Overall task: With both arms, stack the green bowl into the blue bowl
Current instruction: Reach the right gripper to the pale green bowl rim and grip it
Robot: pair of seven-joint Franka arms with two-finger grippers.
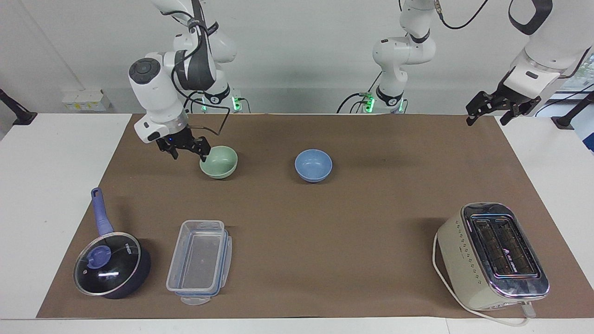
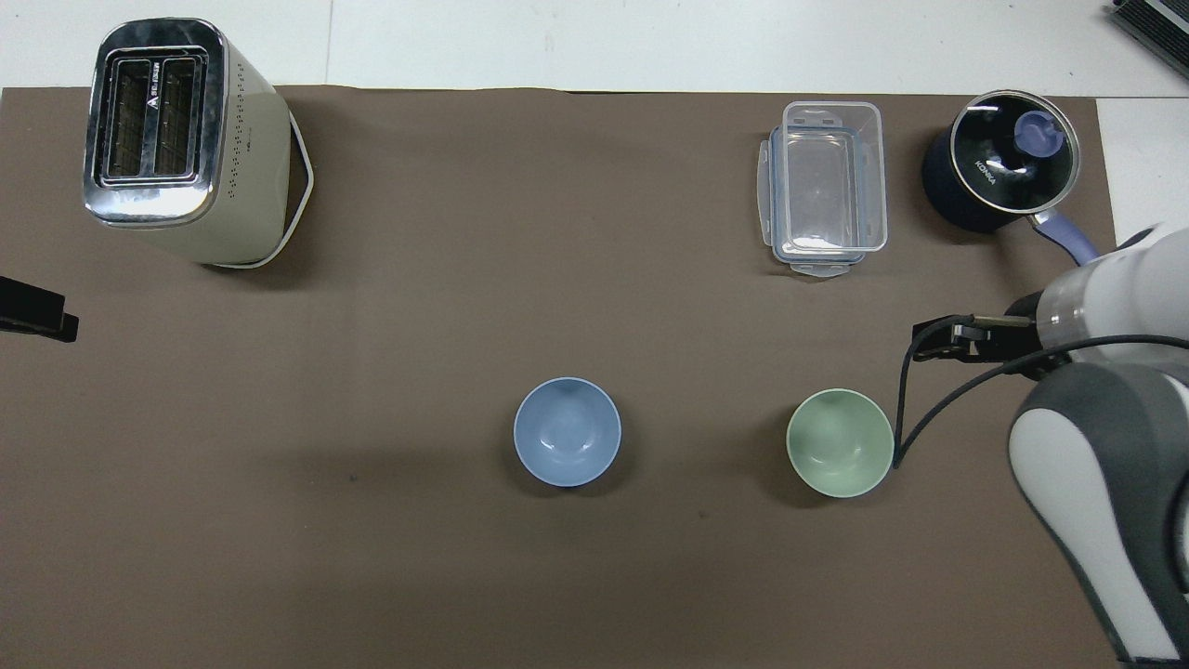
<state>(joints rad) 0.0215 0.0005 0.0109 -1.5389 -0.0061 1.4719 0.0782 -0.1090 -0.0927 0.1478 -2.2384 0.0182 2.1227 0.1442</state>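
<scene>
White table, most of its top covered by a brown paper mat. Plain white wall above the table's edge. A pale socket box sits low on the wall. Bright window glimpse at the frame's edge. Even, diffuse light; soft shadows.

The green bowl and the blue bowl look smooth and matt, like plastic or glazed ceramic. The brown mat under them seems to be paper or thin cloth, matt and slightly rough. The toaster has a matt cream body and a glossy chrome metal top. The box is clear, shiny plastic. The saucepan has a glossy glass lid with a metal rim and a smooth plastic handle.
</scene>
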